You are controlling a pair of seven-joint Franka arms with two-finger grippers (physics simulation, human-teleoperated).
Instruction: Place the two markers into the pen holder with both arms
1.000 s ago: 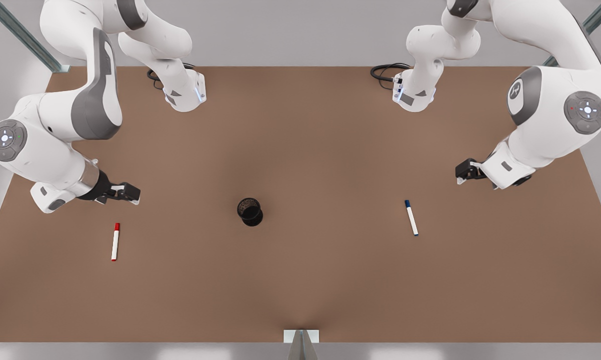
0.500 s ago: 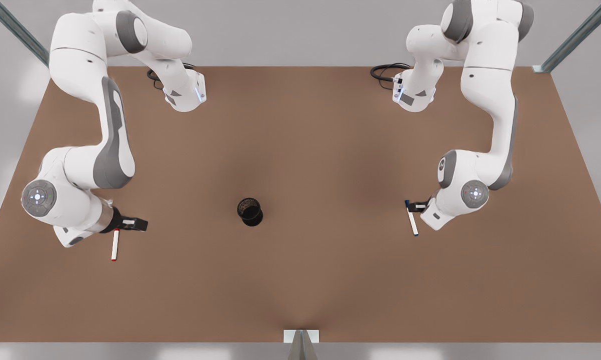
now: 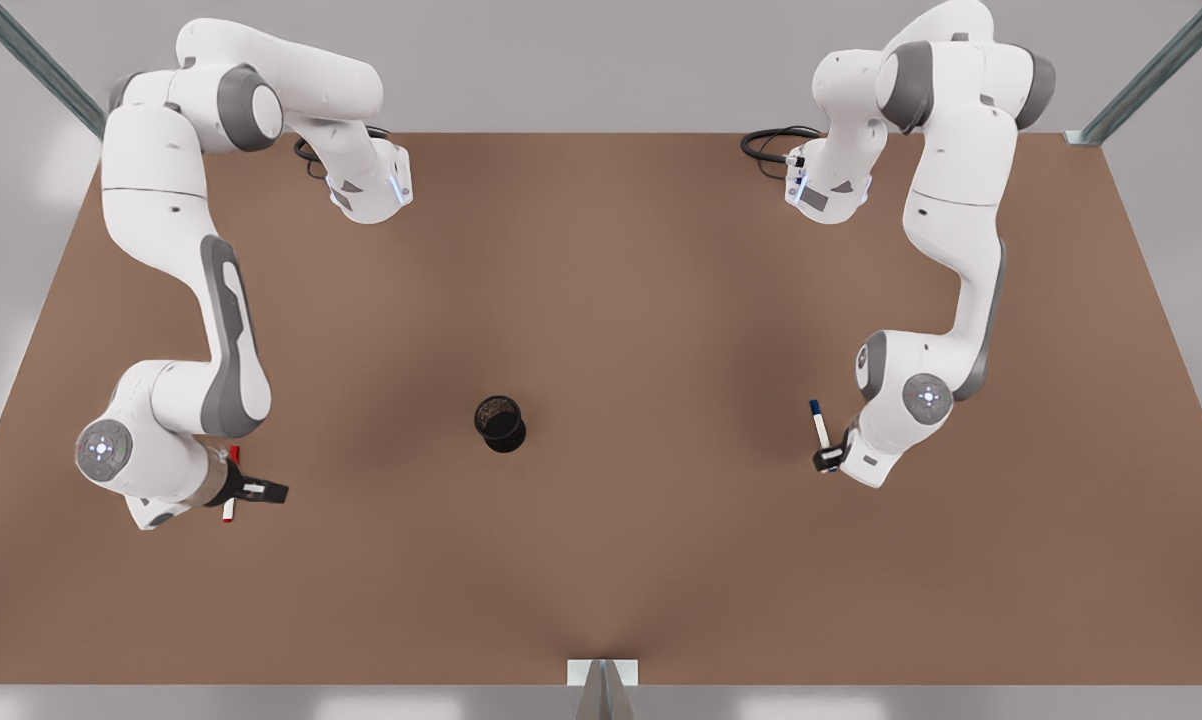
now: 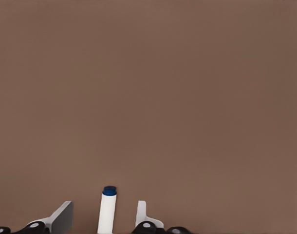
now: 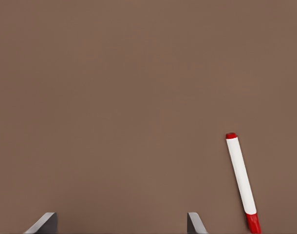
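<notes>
While both tools (image 3: 829,460) (image 3: 251,490) gape, low—blue marker (image 4: 107,210) between left fingers (image 4: 141,213).

Two white jointed arms carry grey joint covers and long grey side panels. Each wrist cap is a grey disc with a lit white centre and small coloured dots. Black cables coil at both bases, near 12 o'clock on the table. Grippers are black-bodied with white fingertips.
</notes>
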